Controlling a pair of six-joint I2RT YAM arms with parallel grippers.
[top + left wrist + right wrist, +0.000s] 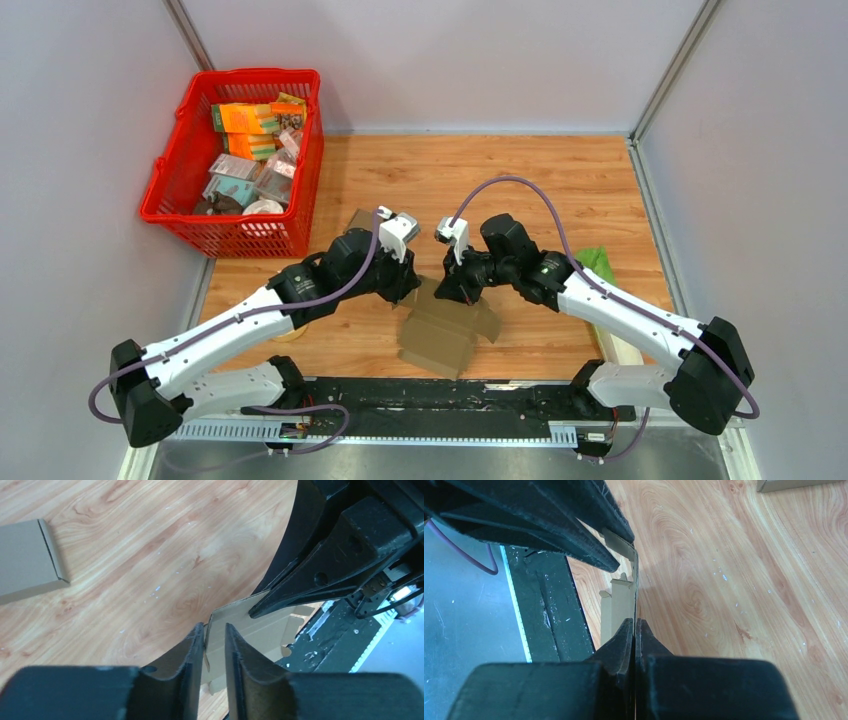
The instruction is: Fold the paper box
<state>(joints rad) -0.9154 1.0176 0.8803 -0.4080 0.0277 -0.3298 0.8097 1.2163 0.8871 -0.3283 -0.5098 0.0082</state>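
The paper box [440, 338] is brown cardboard, partly folded, on the wooden table between both arms near the front edge. My left gripper [408, 290] straddles one upright panel [260, 630]. In the left wrist view its jaws [215, 630] stand open, the panel lying against the left finger with a gap to the other. My right gripper [452, 292] is shut on the thin edge of the same panel [616, 605], jaws [634, 622] pressed together on it. Its black fingertips [280, 597] show pinching the panel's top.
A red basket [250, 76] full of small packets stands at the back left. A second flat cardboard piece [358, 222] lies just behind the left gripper. A green object [597, 262] sits at the right. The black base rail [430, 395] runs along the front edge.
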